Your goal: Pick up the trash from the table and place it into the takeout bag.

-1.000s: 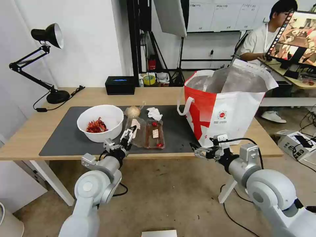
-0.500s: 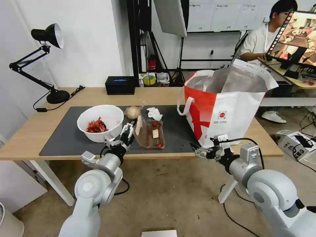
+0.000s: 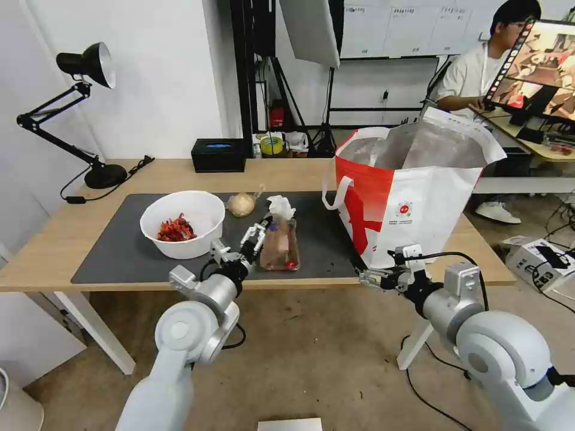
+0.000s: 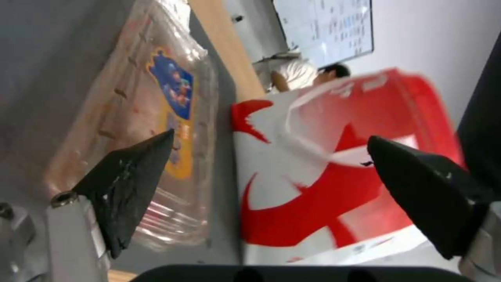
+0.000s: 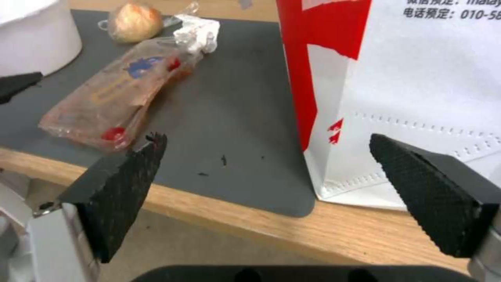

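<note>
One lid now folded shut on the clear tray [image 3: 279, 246], left tool [image 3: 259, 230] beside it.

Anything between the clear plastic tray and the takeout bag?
Nothing visible. Bare dark mat lies between the clear plastic tray and the takeout bag. The crumpled tissue touches the tray's far end, off that path. The left end effector, open, is beside the tray.

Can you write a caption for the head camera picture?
Left gripper, open, beside the closed tray; bag waits nearby.
</note>
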### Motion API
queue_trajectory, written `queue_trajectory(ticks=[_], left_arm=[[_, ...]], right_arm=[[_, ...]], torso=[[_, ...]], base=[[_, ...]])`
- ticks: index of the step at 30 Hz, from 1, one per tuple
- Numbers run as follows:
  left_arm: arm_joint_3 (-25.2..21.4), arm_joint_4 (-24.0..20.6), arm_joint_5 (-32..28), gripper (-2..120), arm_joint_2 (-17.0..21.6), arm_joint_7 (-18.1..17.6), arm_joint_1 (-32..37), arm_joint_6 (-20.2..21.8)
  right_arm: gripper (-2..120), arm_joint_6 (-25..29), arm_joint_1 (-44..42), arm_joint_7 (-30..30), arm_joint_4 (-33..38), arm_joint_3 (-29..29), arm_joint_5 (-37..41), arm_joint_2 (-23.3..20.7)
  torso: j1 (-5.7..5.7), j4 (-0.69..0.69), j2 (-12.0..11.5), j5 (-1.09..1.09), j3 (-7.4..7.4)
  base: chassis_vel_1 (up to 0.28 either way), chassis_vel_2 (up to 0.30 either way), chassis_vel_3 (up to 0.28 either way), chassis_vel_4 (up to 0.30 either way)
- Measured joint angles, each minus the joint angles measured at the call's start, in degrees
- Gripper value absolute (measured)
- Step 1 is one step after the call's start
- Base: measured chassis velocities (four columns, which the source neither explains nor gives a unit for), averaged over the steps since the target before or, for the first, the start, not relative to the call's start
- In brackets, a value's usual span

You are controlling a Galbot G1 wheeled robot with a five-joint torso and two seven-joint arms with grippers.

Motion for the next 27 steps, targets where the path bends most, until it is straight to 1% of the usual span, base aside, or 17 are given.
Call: queue_trajectory(ticks=[2,3,4,5,6,7,9,10,13,14,17,18,20,22,23,25,27], left_arm=[[0.90,0.78,5.90,100,1.78,3.30,-0.20,0.30],[0.90,0.78,5.90,100,1.78,3.30,-0.20,0.30],[1.16,1.32,9.17,100,2.57,5.54,-0.21,0.09],[1.44,2.15,13.66,97,3.46,8.87,-0.20,-0.66],[1.73,3.33,20.58,93,4.53,13.62,-0.19,-1.67],[1.73,3.33,20.58,93,4.53,13.62,-0.19,-1.67],[1.80,5.15,31.28,85,6.17,20.85,-0.34,-3.25],[1.80,5.15,31.28,85,6.17,20.85,-0.34,-3.25],[2.26,7.30,43.36,68,9.39,31.36,-0.91,-6.08],[2.26,7.30,43.36,68,9.39,31.36,-0.91,-6.08],[2.89,8.75,49.70,54,11.70,37.06,-1.72,-7.29],[2.89,8.75,49.70,54,11.70,37.06,-1.72,-7.29],[3.84,10.05,51.97,42,13.10,39.05,-2.70,-7.76],[4.16,10.55,52.38,42,13.38,39.30,-3.11,-7.79],[4.63,11.27,52.98,31,13.76,39.66,-3.76,-7.80],[4.81,11.60,53.19,27,13.98,40.08,-4.13,-7.60],[4.82,11.84,53.79,17,14.21,41.12,-4.54,-6.01]], right_arm=[[100,0.00,-0.09,0.00,0.08,0.07,0.01,0.05],[100,0.00,-0.09,0.00,0.08,0.07,0.01,0.05],[100,0.00,-0.10,0.00,0.09,0.09,0.01,0.08],[100,0.00,-0.10,-0.01,0.09,0.09,0.02,0.16],[100,0.00,-0.03,-0.02,0.04,0.08,0.03,0.34],[100,0.00,-0.03,-0.02,0.04,0.08,0.03,0.34],[100,0.01,0.23,-0.02,-0.31,-0.19,0.03,0.61],[100,0.01,0.23,-0.02,-0.31,-0.19,0.03,0.61],[100,0.02,1.17,1.22,-0.99,-1.56,3.26,0.32],[100,0.02,1.17,1.22,-0.99,-1.56,3.26,0.32],[100,0.02,2.24,2.24,-2.00,-2.70,5.03,0.04],[100,0.02,2.24,2.24,-2.00,-2.70,5.03,0.04],[100,0.02,2.75,2.61,-2.61,-3.15,5.17,0.34],[100,0.03,2.80,2.70,-2.67,-3.26,5.18,0.52],[100,0.04,2.89,2.82,-2.74,-3.61,5.18,0.78],[100,0.17,2.96,2.88,-2.82,-4.05,5.17,0.95],[100,1.14,3.14,3.17,-3.05,-5.13,5.19,1.25]], torso=[[0.00,0.00,0.00,0.00,0.00],[0.00,0.00,0.00,0.00,0.00],[0.00,0.00,0.00,0.00,0.00],[0.00,0.00,0.00,0.00,0.00],[0.00,0.01,0.00,-0.01,0.00],[0.00,0.01,0.00,-0.01,0.00],[0.00,0.01,0.00,0.00,0.00],[0.00,0.01,0.00,0.00,0.00],[0.00,0.01,0.00,0.00,0.00],[0.00,0.01,0.00,0.00,0.00],[0.00,0.01,0.00,-0.01,0.00],[0.00,0.01,0.00,-0.01,0.00],[0.00,0.02,0.01,0.00,0.00],[0.00,0.01,0.01,0.00,0.00],[0.00,0.00,0.01,-0.01,0.00],[0.00,0.00,0.01,-0.01,0.00],[0.00,0.00,0.01,-0.01,0.00]], base=[[0.000,0.000,0.000,0.000],[0.000,0.000,0.000,0.000],[0.000,0.000,0.000,0.000],[0.000,0.000,0.000,0.000],[0.000,0.000,0.000,0.000],[0.000,0.000,0.000,0.000],[0.000,0.000,0.000,0.000],[0.000,0.000,0.000,0.000],[0.000,0.000,0.000,0.000],[0.000,0.000,0.000,0.000],[0.000,0.000,0.000,0.000],[0.000,0.000,0.000,0.000],[0.000,0.000,0.000,0.000],[0.000,0.000,0.000,0.000],[0.000,0.000,0.000,0.000],[0.000,0.000,0.000,0.000],[0.000,0.000,0.000,0.000]])
